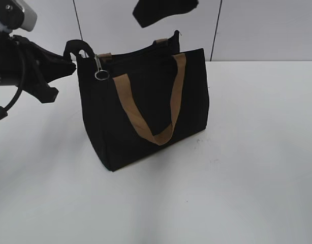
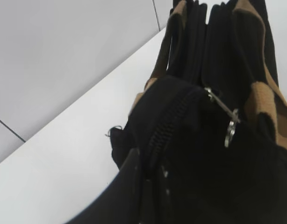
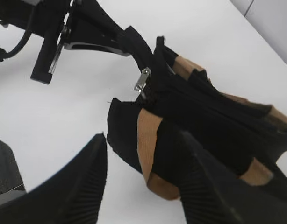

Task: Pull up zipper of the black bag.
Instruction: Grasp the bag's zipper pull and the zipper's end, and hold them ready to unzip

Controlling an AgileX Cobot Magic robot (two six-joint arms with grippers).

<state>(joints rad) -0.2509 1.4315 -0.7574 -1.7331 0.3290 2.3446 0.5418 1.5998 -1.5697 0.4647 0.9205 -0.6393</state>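
The black bag (image 1: 151,107) stands upright mid-table with tan handles. Its zipper (image 1: 100,71), a silvery pull with a ring tab, hangs at the bag's top left corner. My left gripper (image 1: 81,52) is shut on the fabric end of the zip track at that corner. The left wrist view shows its fingers (image 2: 150,164) pinching the black bag (image 2: 195,154), with the zipper (image 2: 229,123) just beyond. My right gripper (image 1: 162,11) hovers above the bag, open and empty. In the right wrist view its fingers (image 3: 143,140) spread over the black bag (image 3: 204,116); the zipper (image 3: 142,80) lies further off.
The bag stands on a white table (image 1: 247,178) with a grey panelled wall (image 1: 257,25) behind it. The left arm (image 3: 54,37) with its cables reaches in beside the bag's zipper end.
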